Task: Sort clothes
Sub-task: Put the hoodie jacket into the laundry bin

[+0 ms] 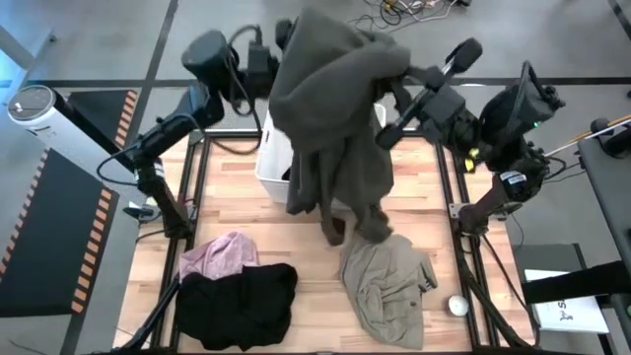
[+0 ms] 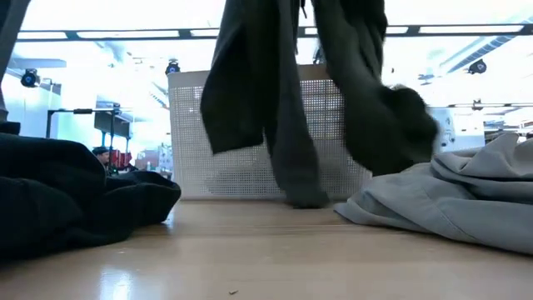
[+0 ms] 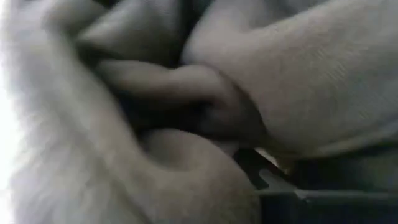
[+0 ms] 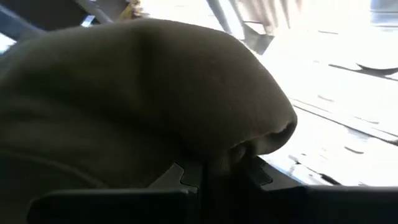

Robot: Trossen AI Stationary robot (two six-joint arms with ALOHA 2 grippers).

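Observation:
A big dark olive-green garment (image 1: 335, 128) hangs high over the white lattice basket (image 1: 271, 163) and hides most of it. Its lowest end (image 2: 304, 196) reaches the table in front of the basket. My left gripper (image 1: 286, 54) is buried under the garment's top. My right gripper (image 4: 211, 177) is shut on the garment at its right side (image 1: 399, 74). A khaki garment (image 1: 386, 281) lies crumpled at the near right. A pale pink shirt (image 1: 222, 254) and a black garment (image 1: 242, 301) lie at the near left. My left gripper is wrapped in folds of the olive-green garment's top (image 3: 205, 93). Only one finger's edge (image 3: 267, 180) shows, so the place of contact is hidden by the cloth. My right gripper pinches a thick bunched fold of the garment (image 4: 217, 152) between its two fingers. The cloth bulges over the fingers, and the rest hangs slack below.
The basket (image 2: 191, 133) stands at the table's far middle. A small white ball (image 1: 457, 306) lies near the front right corner. Bare wood shows between the black garment and the khaki one (image 1: 315, 296), and on the left behind the pink shirt.

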